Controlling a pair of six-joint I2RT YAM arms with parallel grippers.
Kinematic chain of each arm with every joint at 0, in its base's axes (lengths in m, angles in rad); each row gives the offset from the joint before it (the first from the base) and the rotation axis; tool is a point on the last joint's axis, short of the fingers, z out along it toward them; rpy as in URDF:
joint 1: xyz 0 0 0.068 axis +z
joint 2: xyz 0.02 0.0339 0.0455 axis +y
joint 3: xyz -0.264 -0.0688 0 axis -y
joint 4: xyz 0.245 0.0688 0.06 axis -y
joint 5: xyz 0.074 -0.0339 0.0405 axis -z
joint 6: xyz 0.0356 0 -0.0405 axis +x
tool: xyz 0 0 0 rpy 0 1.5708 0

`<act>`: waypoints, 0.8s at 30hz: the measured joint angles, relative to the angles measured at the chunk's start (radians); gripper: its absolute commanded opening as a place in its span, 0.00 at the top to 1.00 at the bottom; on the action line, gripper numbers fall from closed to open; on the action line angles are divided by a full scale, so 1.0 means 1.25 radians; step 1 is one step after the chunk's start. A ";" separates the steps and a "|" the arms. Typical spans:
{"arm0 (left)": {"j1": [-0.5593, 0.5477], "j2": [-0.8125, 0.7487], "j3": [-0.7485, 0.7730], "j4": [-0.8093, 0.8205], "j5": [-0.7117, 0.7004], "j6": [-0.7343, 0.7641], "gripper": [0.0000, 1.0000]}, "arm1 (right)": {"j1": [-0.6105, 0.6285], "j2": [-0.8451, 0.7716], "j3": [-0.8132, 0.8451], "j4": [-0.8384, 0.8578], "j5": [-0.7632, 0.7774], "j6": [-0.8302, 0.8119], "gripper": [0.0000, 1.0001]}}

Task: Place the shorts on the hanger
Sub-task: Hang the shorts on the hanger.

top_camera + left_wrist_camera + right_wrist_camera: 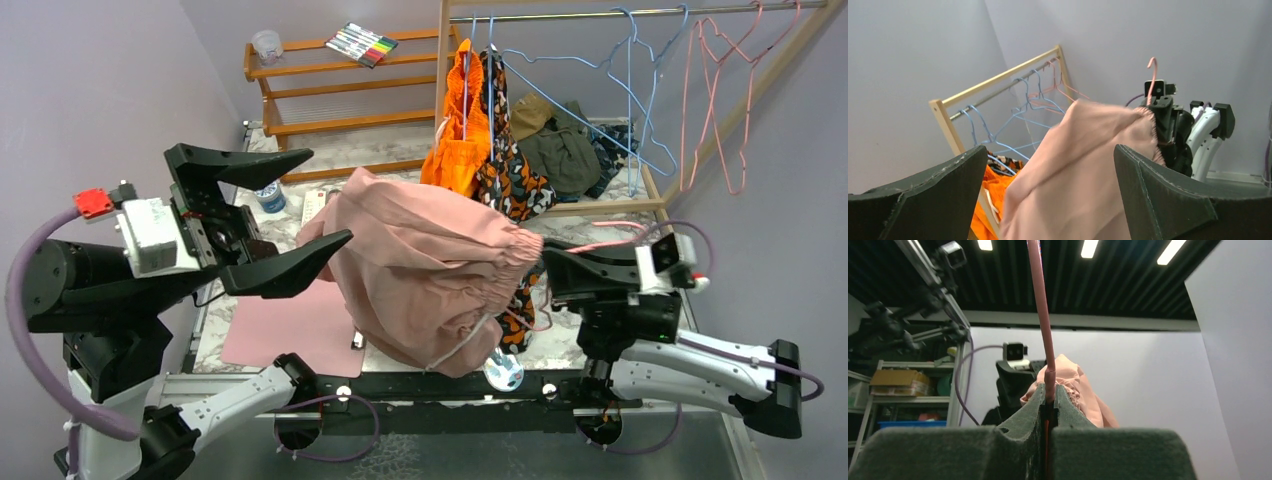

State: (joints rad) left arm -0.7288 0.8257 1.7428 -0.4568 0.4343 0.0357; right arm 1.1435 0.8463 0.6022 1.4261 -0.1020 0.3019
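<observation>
Though grip hidden overhead, right gripper [1049, 391] clamps hanger [1040, 300].

I get bright, even light in the overhead view: the shorts [430, 270] read sharply, with soft shading in their folds and a faint shadow beneath them. From the right wrist, the ceiling strip lights [1088, 247] above the shorts blow out white against a dark ceiling. From the left wrist, the fingers [1168, 195] of the left gripper [1050, 149] sit dark before the shorts.
</observation>
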 measured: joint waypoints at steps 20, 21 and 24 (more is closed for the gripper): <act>0.000 -0.017 -0.109 0.110 0.076 -0.035 0.01 | 0.000 -0.190 -0.098 -0.176 0.003 -0.076 0.99; 0.000 -0.010 -0.113 0.109 0.090 -0.040 0.01 | 0.000 -0.200 -0.102 -0.186 0.003 -0.078 0.99; 0.000 0.017 -0.128 0.109 0.150 -0.059 0.03 | 0.000 -0.224 -0.113 -0.211 0.003 -0.081 0.99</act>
State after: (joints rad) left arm -0.7288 0.8467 1.5829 -0.3210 0.6216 -0.0376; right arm 1.1435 0.5659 0.4606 1.1622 -0.0978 0.2008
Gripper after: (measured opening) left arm 0.988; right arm 0.038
